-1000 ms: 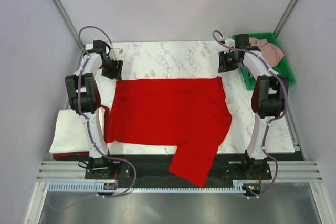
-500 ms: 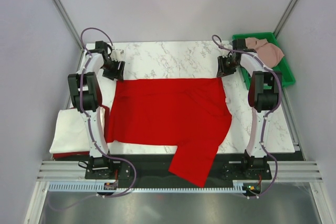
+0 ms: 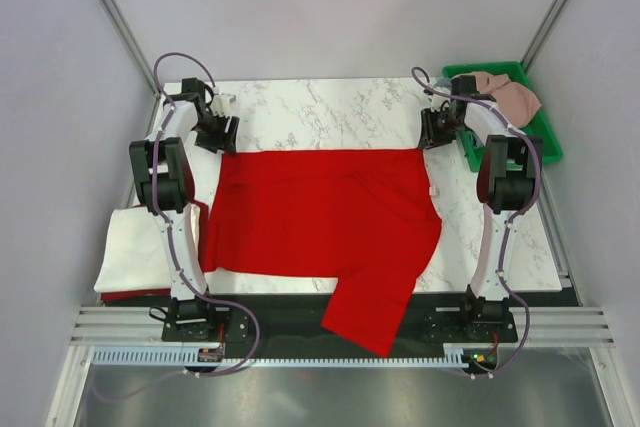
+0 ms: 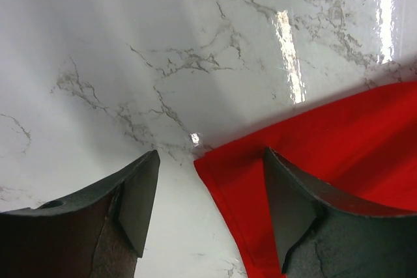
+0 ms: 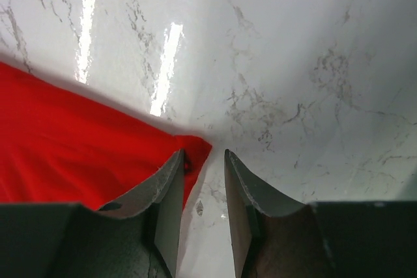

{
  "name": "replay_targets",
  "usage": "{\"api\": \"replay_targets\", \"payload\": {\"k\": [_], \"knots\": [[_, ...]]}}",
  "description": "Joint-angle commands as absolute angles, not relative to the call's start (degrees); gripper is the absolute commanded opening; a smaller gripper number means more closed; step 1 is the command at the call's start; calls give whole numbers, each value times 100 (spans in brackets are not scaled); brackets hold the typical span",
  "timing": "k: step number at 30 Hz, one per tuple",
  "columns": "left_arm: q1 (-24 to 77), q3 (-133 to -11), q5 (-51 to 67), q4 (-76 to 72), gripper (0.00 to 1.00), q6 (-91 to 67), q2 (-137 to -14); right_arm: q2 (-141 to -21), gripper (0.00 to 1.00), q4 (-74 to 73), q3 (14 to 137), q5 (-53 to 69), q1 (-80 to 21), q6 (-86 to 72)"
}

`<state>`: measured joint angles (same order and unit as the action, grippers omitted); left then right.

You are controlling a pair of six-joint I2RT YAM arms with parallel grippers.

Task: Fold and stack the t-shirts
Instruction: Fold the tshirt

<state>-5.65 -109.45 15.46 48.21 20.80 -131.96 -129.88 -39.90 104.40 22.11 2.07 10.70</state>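
Holding nothing with the left jaws: parted wide above the far left corner of the large bright red cloth t-shirt [image 4: 326, 148]. Released at the right jaws too, only narrowly apart, with the far right corner just beside one fingertip [image 5: 171, 190]. Spread flat across the white marbled counter [image 3: 320, 107], one sleeve draped over the near edge. Off left, a folded white cloth shirt [image 3: 130, 247]; far right, a pale pink shirt [image 3: 512, 97] in the green plastic tray [image 3: 543, 137].

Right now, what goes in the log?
red shirt: spread out | left pincer: open over corner | right pincer: open at corner | white shirt: folded, at left
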Motion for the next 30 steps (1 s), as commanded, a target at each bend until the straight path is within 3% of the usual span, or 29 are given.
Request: {"api": "replay_targets", "payload": {"k": [1,9,15,21,24,28,30], "knots": [[-571,-11039,1635,4992,72,1890,-13316,-12990,39,-4034,10476,2653,202,1134],[-571,-11030,1573,4992,69,1898,-13368,-13227,39,-4183,10547,3198,211,1222],[-571,-10837,1617,5027,52,2004,-13254,-13368,36,-4289,10600,3146,220,1265],[-563,-10837,1767,5080,44,2065,-13368,-13526,14,-4298,10582,3384,237,1274],[-563,-10872,1950,5159,33,2144,-13430,-13588,5,-4289,10670,3410,237,1318],[-563,-10925,2232,5221,2,2162,-13421,-13623,0,-4298,10985,3410,255,1353],[-571,-10960,2259,5238,2,2171,-13325,-13518,0,-4298,11109,3384,264,1397]]}}
